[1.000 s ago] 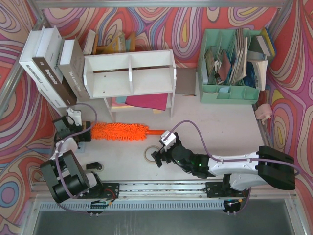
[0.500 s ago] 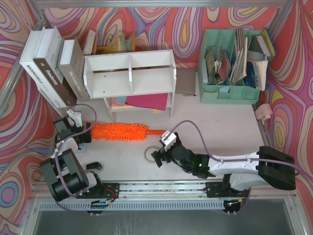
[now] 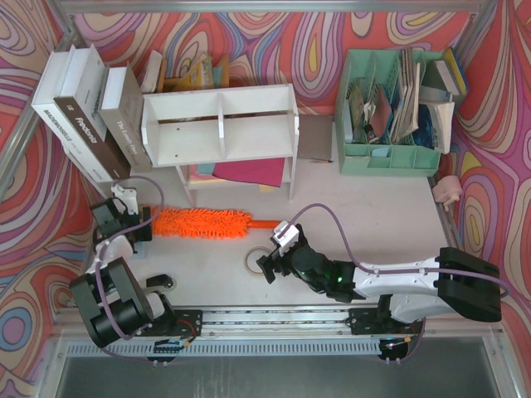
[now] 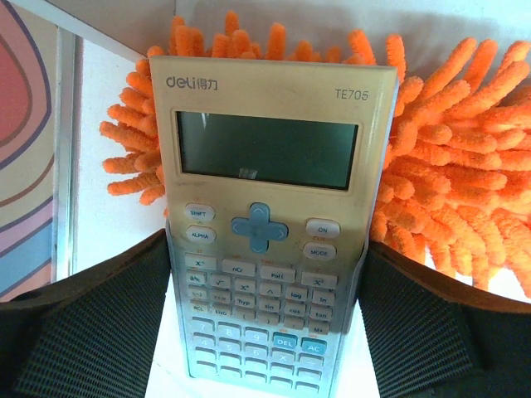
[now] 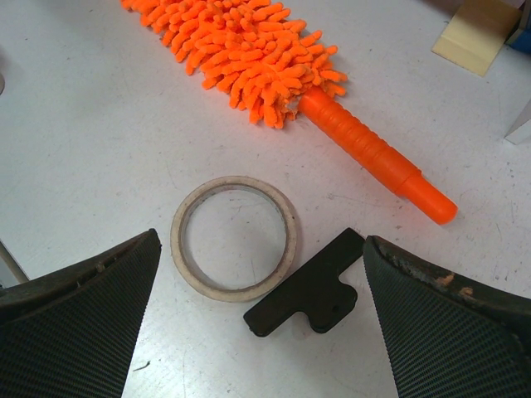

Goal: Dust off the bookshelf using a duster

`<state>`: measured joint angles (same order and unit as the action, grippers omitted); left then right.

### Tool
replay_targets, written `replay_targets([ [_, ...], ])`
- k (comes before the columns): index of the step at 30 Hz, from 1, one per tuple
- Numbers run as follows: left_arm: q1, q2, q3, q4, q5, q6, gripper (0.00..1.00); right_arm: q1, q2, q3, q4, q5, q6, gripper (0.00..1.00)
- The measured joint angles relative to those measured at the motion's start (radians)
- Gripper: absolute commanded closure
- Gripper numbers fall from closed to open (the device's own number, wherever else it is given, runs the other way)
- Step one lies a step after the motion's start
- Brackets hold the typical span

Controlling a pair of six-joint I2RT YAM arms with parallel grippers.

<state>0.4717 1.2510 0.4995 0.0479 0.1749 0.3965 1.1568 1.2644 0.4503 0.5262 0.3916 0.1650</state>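
Left gripper (image 3: pixel 141 225): at the duster's fluffy tip. Ribbed black pads (image 4: pixel 91 323) flank a cream plastic calculator (image 4: pixel 265 224); cannot tell whether it is gripped or merely bracketed.
Duster (image 3: pixel 203 223): shaggy orange microfibre with a ridged plastic handle (image 5: pixel 373 157), lying flat on the white table (image 3: pixel 373 215).
Bookshelf (image 3: pixel 220 124): white wood, two compartments, just behind the duster.
Tape ring (image 5: pixel 236 292) and flat black bracket (image 5: pixel 311 286): just in front of the handle.
Right gripper (image 3: pixel 267 269): jaws spread wide, empty, above the ring.

left gripper (image 3: pixel 138 225) sits low near its base, pointing right, grip unclear; right gripper (image 3: pixel 265 264) reaches left, jaws spread wide.
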Motion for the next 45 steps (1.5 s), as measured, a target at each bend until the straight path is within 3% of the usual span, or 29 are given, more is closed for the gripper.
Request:
replay_targets([
  [29, -0.143, -0.331, -0.046, -0.214, -0.040, -0.011, 0.29, 0.000, -0.014, 0.002, 0.000, -0.003, 0.000, 0.03],
  [45, -0.258, -0.392, -0.046, -0.293, -0.033, -0.008, 0.32, 0.000, -0.015, 0.002, 0.000, 0.002, 0.000, 0.03],
])
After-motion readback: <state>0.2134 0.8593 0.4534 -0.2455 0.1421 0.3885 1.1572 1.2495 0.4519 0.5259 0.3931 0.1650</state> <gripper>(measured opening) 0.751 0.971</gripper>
